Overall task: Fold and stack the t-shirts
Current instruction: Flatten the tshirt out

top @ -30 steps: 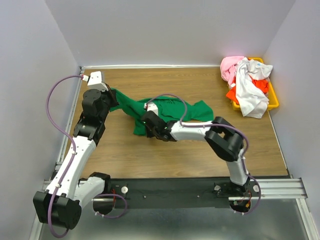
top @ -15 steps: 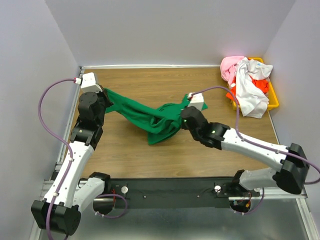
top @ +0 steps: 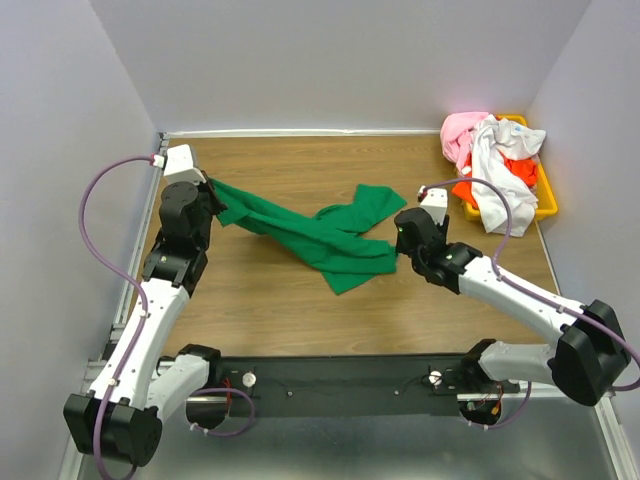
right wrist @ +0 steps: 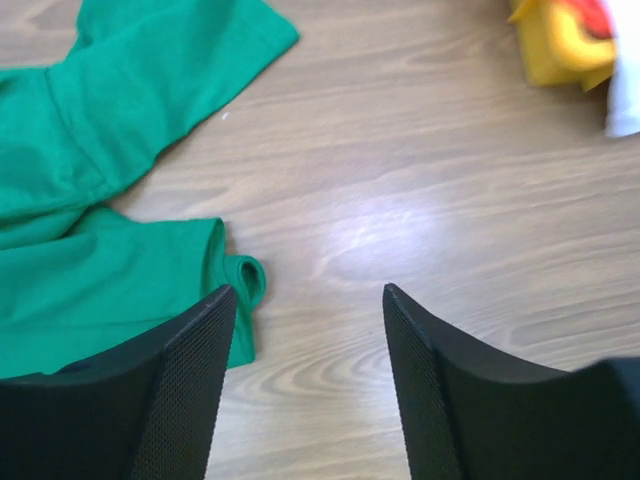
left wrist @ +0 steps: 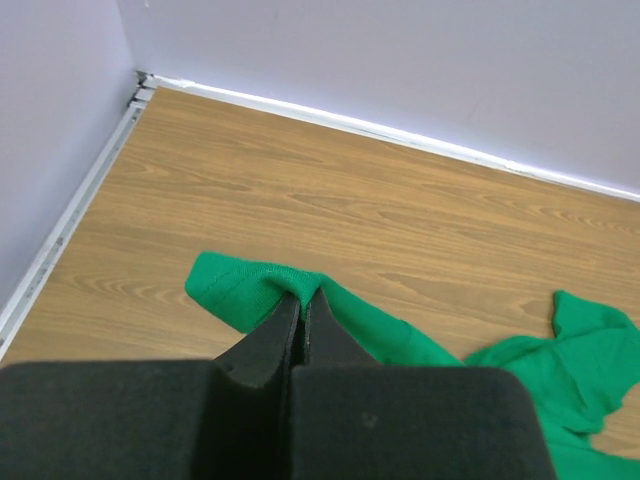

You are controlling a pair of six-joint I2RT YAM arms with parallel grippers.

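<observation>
**Green tee stretched across the table, pinched at one end only**

A plain bright green cloth t-shirt [top: 322, 236] lies in a long, rumpled band across the middle of the brown wooden tabletop [top: 300, 160]. It runs from the left centre of the overhead view down towards the centre, with one lobe folded up towards the upper middle.

The left gripper [top: 210, 196] sits at the band's left end. In its wrist view the two black fingers [left wrist: 272, 335] are pressed together with a raised fold of the green cloth [left wrist: 250, 285] clamped between their tips. The rest of the garment trails off to the lower right of that frame.

The right gripper [top: 400, 244] is at the opposite, right-hand end of the garment in the overhead view. In its own wrist view the jaws stand wide apart with mostly bare wood between the fingertips [right wrist: 307, 296]. The green fabric [right wrist: 120, 100] fills the upper left and left of that frame. A small curled hem lies just beside the tip of the left-hand finger [right wrist: 190, 380]. Whether that finger touches the cloth cannot be told.

At the upper right corner of the overhead view a yellow-orange plastic bin [top: 546, 203] holds a heap of other tees: a pink one [top: 462, 130], a white one [top: 500, 178] draped over the front, and an orange-red one [top: 466, 188]. The heap is well apart from both grippers.
</observation>
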